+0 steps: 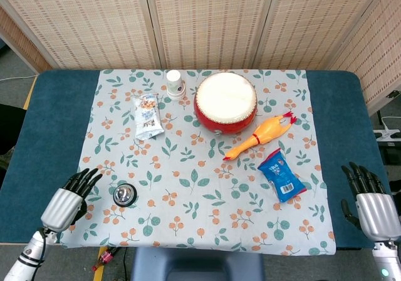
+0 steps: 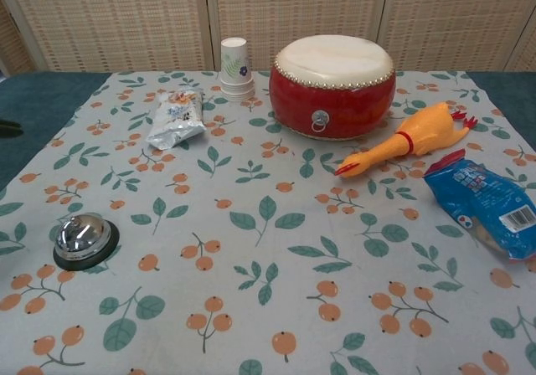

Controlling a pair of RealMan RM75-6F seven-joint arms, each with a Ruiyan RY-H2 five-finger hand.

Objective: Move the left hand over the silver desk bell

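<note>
The left hand [image 1: 67, 201] is at the near left edge of the bench [image 1: 53, 130], just over the edge of the leafy cloth [image 1: 207, 180]. Its dark fingers [image 1: 84, 179] are spread apart and it holds nothing. The silver desk bell [image 1: 124, 194] sits on the cloth just to the right of that hand, on a round black base. The hand is beside the bell, not over it, and does not touch it. From the chest view the bell [image 2: 82, 238] is near the left side, and only a thin dark tip shows at the left edge there. The right hand [image 1: 373, 204] is at the near right corner, off the cloth, with its fingers apart and nothing in it. A blue snack bag [image 1: 281, 175] lies on the right part of the cloth, left of the right hand. A bit farther is a yellow rubber chicken [image 1: 262, 135], lying on its side with its red feet pointing far right. A silver snack bag [image 1: 148, 115] lies on the left part of the cloth. Farther back stands a red drum [image 1: 225, 101] with a white top, just beside the chicken. A white paper cup [image 1: 175, 83] stands to the left of the drum at the far edge of the cloth.
</note>
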